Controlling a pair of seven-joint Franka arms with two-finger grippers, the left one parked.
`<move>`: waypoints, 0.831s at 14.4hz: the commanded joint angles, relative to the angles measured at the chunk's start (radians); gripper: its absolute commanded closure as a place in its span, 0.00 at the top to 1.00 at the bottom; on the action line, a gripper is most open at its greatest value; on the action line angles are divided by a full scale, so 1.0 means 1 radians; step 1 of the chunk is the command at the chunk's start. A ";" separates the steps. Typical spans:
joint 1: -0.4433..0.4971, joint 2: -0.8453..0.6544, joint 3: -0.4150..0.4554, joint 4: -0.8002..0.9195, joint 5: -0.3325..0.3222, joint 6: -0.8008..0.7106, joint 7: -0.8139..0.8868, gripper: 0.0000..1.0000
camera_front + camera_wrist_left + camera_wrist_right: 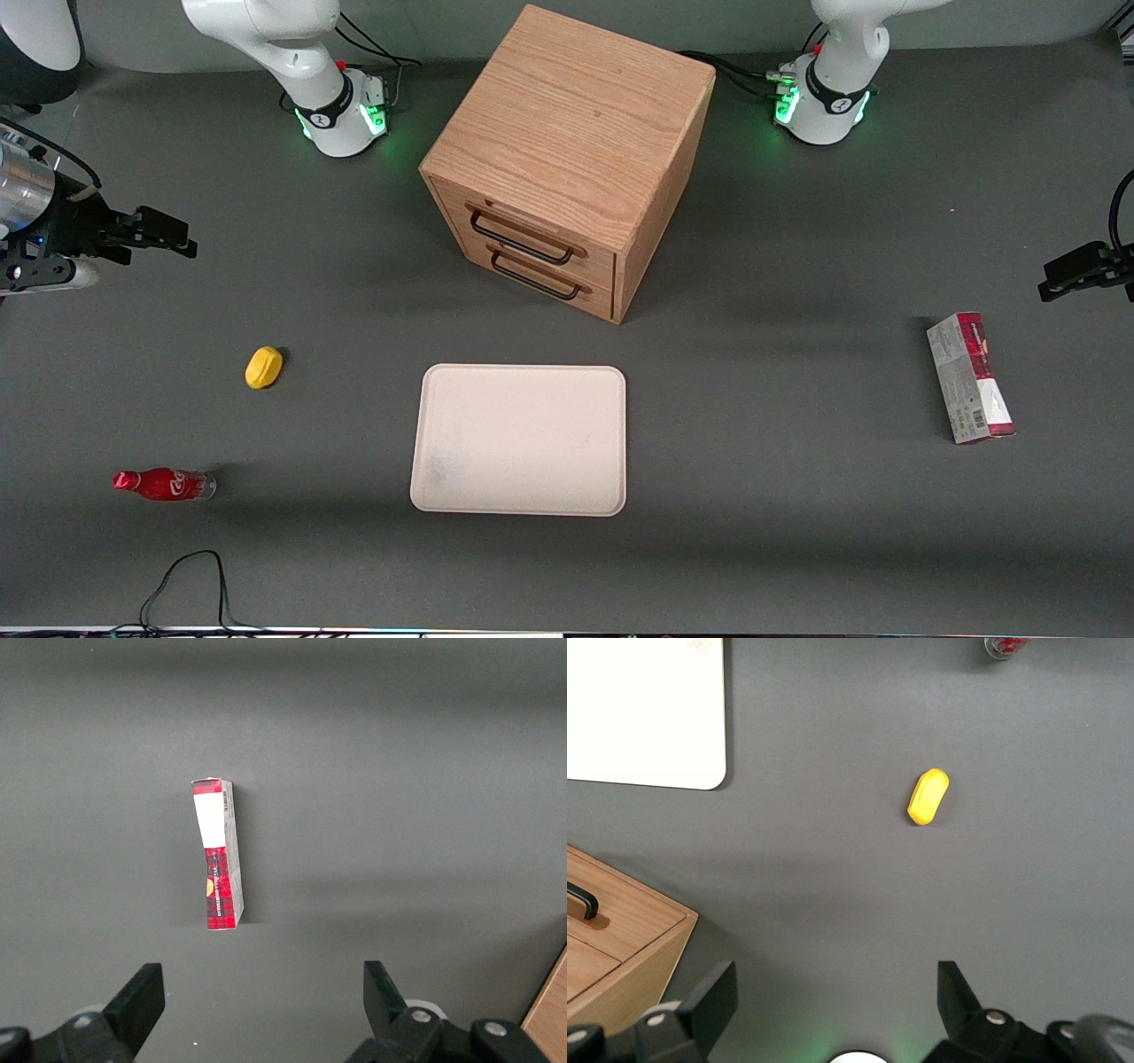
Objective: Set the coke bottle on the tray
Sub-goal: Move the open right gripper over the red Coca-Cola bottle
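On table, coke bottle [164, 485] lying flat, cap pointing away from tray [519, 439], tool [837, 1005] spread.

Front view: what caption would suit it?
Open gripper hovers high; coke bottle lies on the table, apart from the tray.

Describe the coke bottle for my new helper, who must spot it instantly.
Start at the cream tray, then look toward the working arm's end. The coke bottle lies on its side there, nearer the camera than the yellow object, far from the open hand. Only it has a red cap.
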 commanded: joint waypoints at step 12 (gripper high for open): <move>-0.228 0.767 -0.009 0.867 -0.018 -0.044 -0.257 1.00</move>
